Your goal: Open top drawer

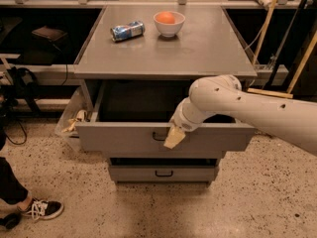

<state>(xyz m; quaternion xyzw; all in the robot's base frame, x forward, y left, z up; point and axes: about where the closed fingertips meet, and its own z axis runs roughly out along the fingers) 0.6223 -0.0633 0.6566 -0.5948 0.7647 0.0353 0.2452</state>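
Note:
The top drawer (124, 138) is a wide grey drawer under the grey cabinet top (163, 48). It stands pulled out, and its dark inside shows. Its small black loop handle (158, 136) sits at the middle of the front. My gripper (173, 138) hangs from the white arm (247, 108) that comes in from the right. It is right at the handle, its tan fingertips against the drawer front just right of the loop. A lower grey drawer (163, 173) with the same black handle sits slightly open below.
A crushed blue can (127, 30) and a white bowl (169, 23) with an orange thing in it stand on the cabinet top. A clear bin (73, 120) with rubbish is at the cabinet's left. A person's shoe (42, 208) is at lower left. Wooden poles (262, 26) lean at the right.

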